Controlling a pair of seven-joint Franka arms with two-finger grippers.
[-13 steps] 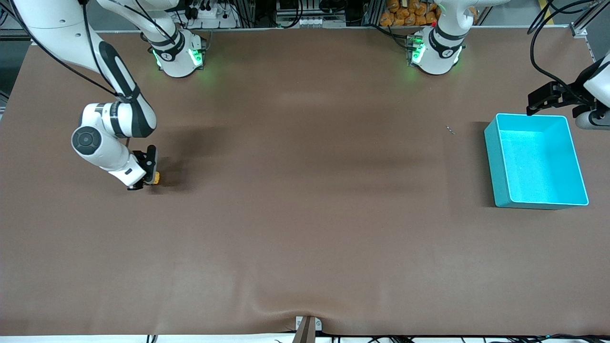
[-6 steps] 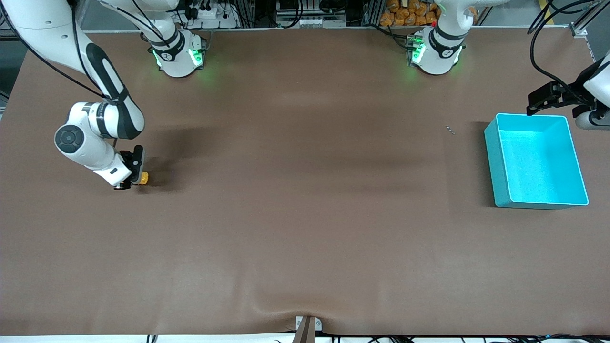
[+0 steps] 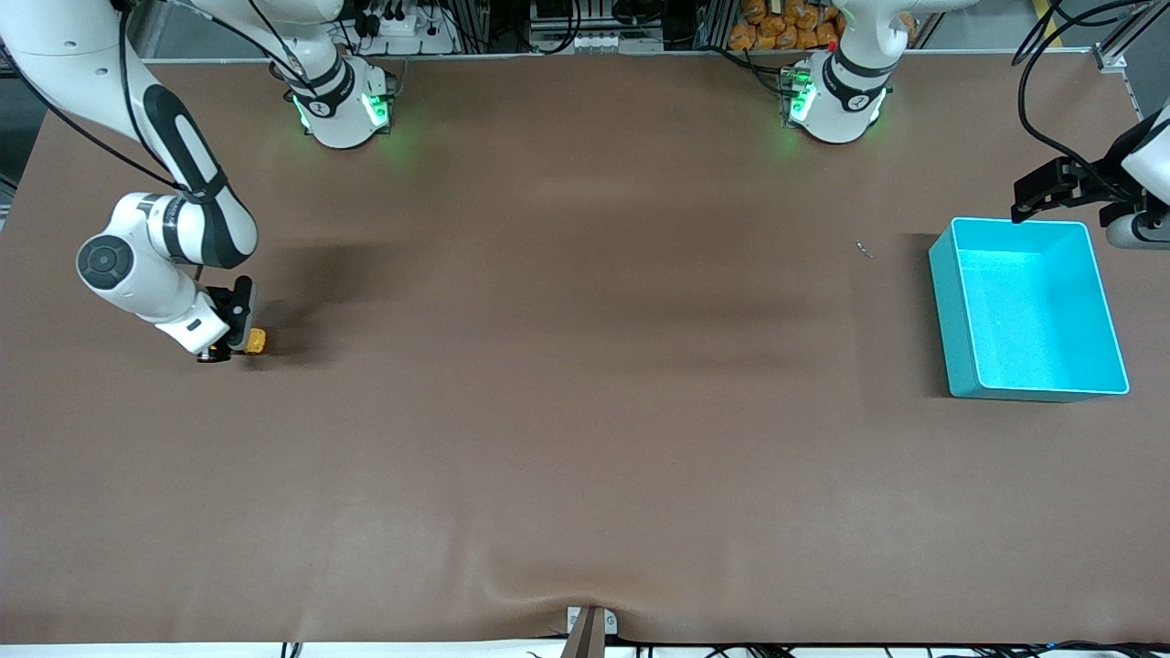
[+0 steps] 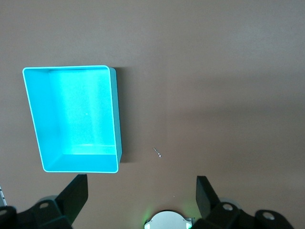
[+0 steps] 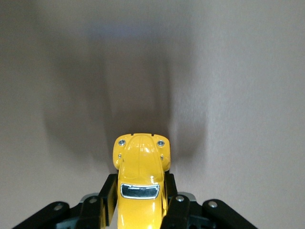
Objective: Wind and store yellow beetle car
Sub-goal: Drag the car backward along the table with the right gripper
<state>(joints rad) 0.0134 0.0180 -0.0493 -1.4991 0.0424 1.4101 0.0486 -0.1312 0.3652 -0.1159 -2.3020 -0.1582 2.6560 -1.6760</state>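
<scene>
Brown table [image 3: 585, 411] spans the whole front view. Turquoise bin [image 3: 1028, 306] sits at the left arm's end, open side up, nothing visible inside; the left wrist view shows it [image 4: 71, 119] from above. Left gripper [image 4: 140, 193] waits up in the air just off the bin's edge nearest the bases, fingers spread wide, nothing between them. Right gripper [image 3: 233, 334] is low at the right arm's end of the table, fingers [image 5: 107, 200] pinching the yellow beetle car [image 3: 257, 342] by its sides. Right wrist view: car [image 5: 140, 183] has its long axis running straight out from between the fingers, rounded end with two small lamps pointing away from the wrist. Front view: the car pokes out of the gripper toward the left arm's end, at or just above table level, cannot tell if the wheels touch. Tiny dark speck [image 3: 864, 249] lies on the table near the bin.
</scene>
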